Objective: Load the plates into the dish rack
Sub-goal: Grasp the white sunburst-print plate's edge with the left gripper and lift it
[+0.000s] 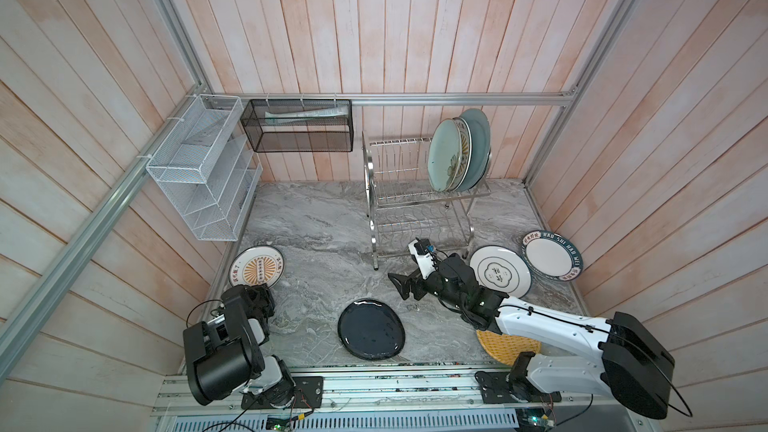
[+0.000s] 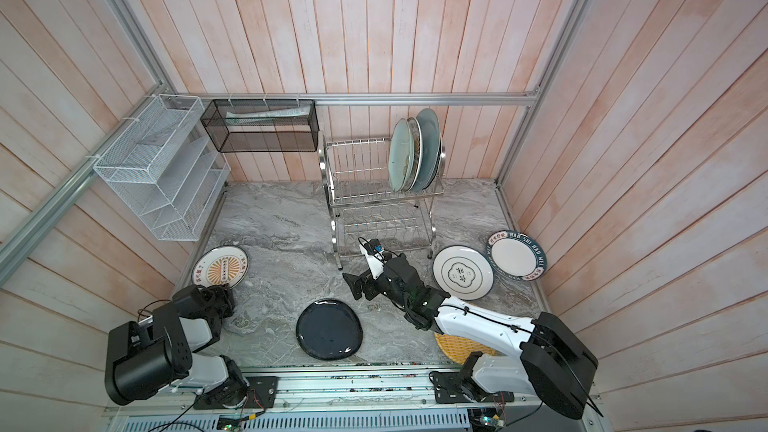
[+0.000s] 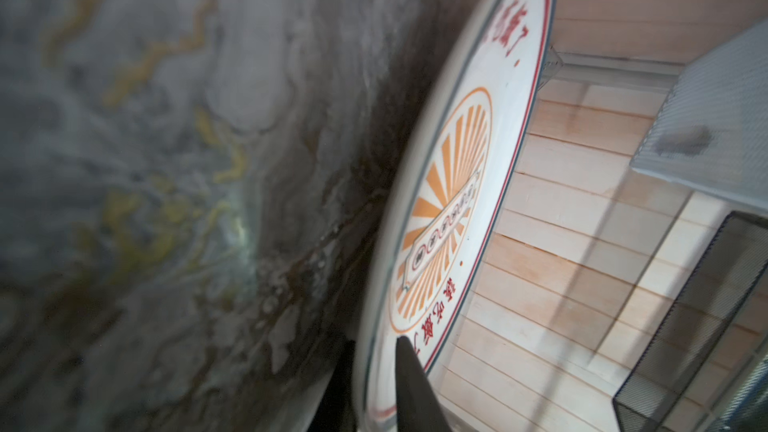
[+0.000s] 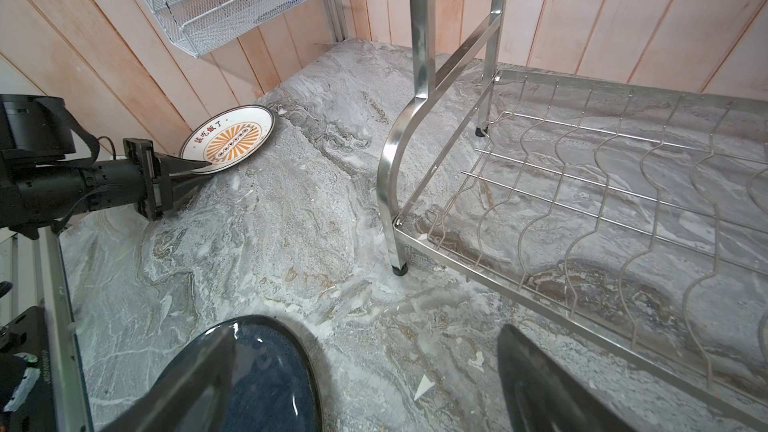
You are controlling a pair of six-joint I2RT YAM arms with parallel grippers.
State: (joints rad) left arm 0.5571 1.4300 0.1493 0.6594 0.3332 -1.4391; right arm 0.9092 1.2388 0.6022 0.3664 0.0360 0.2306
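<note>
Left of the shiny two-tier stainless steel wire dish rack (image 1: 415, 209) and nearer the arms: round white plate with orange sunburst centre (image 1: 256, 267) and red lettering, printed face up, tilted relative to the grey marble tabletop (image 1: 316, 243); circular, so no long axis. Near rim pinched by the left claw (image 4: 199, 172), jaws closed on it from above and below. On the rack's upper tier, right end: three plates upright on edge, pale green flowered plate (image 1: 442, 155) foremost, faces turned toward the rack's left end. In front of the rack: right claw (image 1: 400, 286), jaws wide apart, over the tabletop beside a flat dark navy plate (image 1: 371, 328).
</note>
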